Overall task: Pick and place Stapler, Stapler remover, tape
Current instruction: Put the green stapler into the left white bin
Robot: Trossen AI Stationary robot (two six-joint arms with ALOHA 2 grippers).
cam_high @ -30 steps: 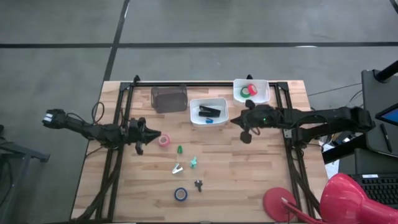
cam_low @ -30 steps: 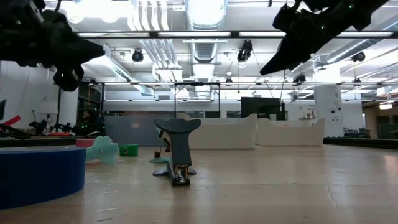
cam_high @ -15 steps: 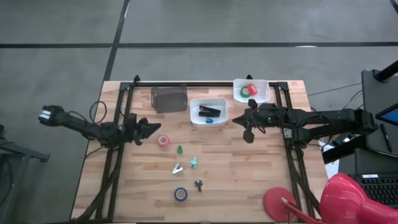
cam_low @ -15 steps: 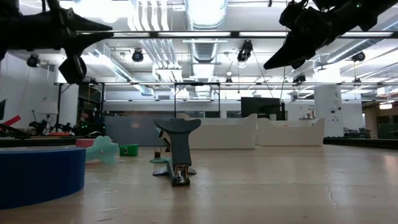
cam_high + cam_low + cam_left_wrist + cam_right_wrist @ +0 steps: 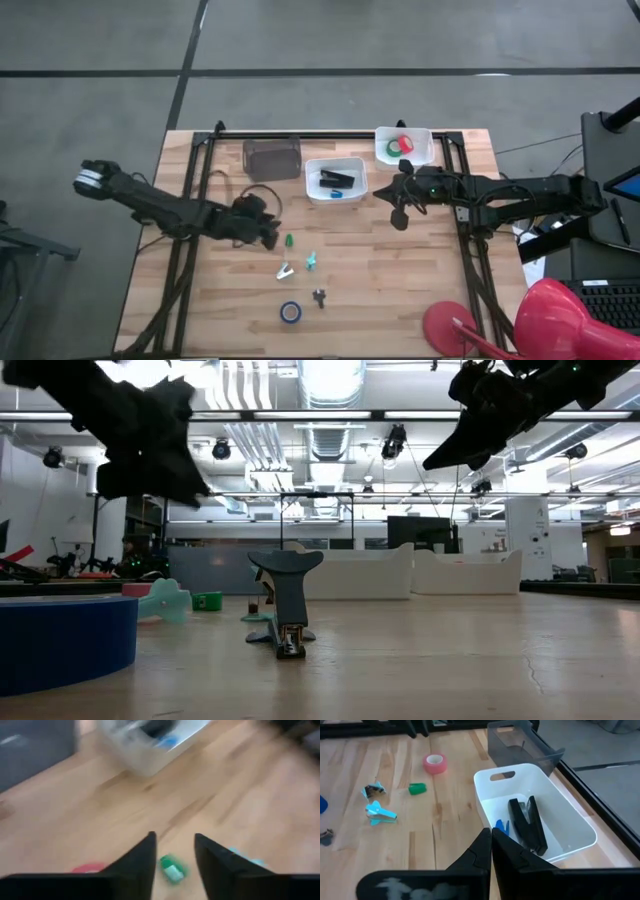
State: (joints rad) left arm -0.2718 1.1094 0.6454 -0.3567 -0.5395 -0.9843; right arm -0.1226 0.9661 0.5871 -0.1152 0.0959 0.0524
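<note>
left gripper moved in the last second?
Yes. In the high view the left gripper has moved a little to the right, from beside to over the pink tape's spot, close to the small green piece.

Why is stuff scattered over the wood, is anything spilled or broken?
Nothing looks damaged. The pink tape and blue tape lie loose on the table; the stapler sits in the white bin.

Both arms are dark, slim and jointed. The left arm carries a looping black cable and a pale grey end block; the right arm shows a small green light. Each claw's fingers are black, tapered wedges.
</note>
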